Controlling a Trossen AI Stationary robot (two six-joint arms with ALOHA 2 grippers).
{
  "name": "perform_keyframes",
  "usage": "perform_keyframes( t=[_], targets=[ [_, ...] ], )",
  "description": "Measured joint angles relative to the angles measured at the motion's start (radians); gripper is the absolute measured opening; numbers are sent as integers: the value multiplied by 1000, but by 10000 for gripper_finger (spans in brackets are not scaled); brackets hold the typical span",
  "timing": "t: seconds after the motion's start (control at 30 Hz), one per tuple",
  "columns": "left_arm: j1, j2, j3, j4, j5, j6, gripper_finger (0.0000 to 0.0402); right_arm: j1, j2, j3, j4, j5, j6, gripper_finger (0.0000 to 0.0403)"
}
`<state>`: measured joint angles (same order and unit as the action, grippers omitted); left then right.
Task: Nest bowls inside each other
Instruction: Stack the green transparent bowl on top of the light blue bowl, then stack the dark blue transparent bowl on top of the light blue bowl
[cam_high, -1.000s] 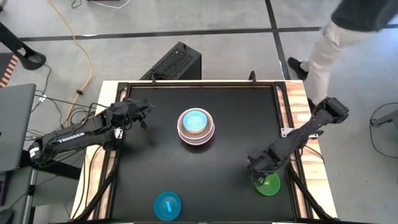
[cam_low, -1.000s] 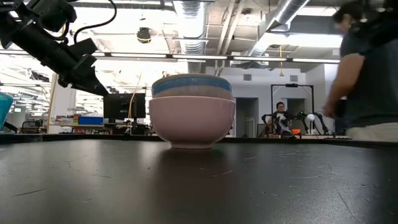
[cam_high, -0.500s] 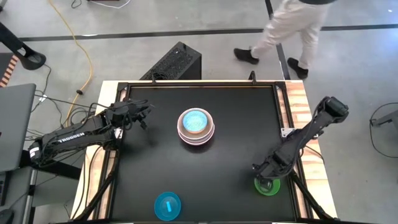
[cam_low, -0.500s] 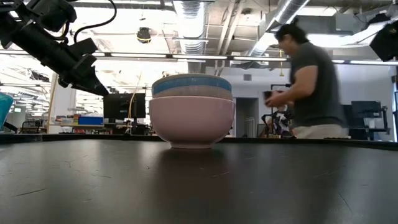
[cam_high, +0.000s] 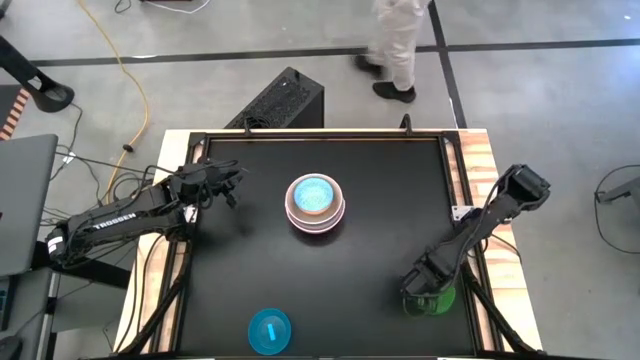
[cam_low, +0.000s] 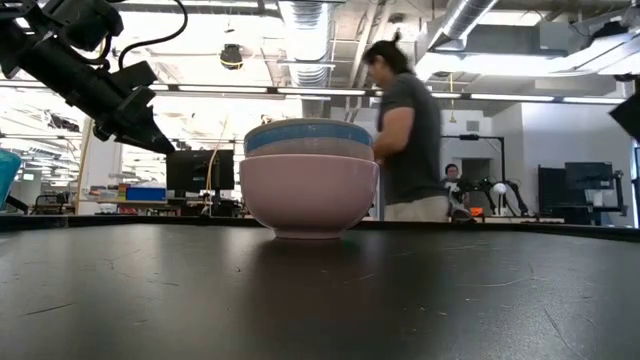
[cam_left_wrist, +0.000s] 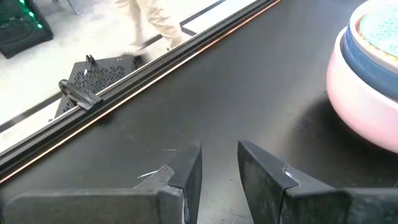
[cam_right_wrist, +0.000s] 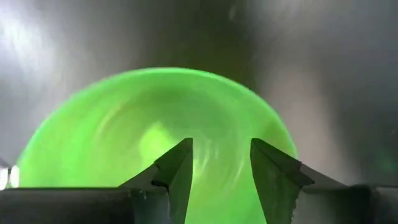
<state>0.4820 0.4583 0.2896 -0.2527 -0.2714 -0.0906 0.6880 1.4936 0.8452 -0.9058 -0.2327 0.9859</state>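
Right gripper (cam_high: 425, 297) lowered; open fingers (cam_right_wrist: 176, 168) over green bowl (cam_right_wrist: 124, 130).

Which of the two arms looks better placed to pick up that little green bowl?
The right. Its gripper hangs open right over the green bowl at the table's near right corner. The left gripper waits far off, beyond the stacked bowls.

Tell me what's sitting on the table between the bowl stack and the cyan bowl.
Nothing: in the high view, only bare black table lies between the bowl stack and the cyan bowl.
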Motion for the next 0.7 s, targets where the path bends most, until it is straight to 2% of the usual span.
perform_keyframes(
  t=[0.2,0.4,0.47,0.6,0.63,0.7],
  targets=[
    [0,0,0,0,2,0,94,-32,-67,34,-24,-21,33,177],
    [0,0,0,0,1,-2,94,-109,-125,87,12,105,60,177],
    [0,0,0,0,1,-2,94,-151,-136,98,98,183,41,177],
    [0,0,0,0,1,-4,94,-243,-125,99,435,367,-67,177],
    [0,0,0,0,1,-4,94,-269,-111,100,540,393,-104,177],
    [0,0,0,0,2,-4,94,-326,-70,100,756,376,-184,177]
  ],
)
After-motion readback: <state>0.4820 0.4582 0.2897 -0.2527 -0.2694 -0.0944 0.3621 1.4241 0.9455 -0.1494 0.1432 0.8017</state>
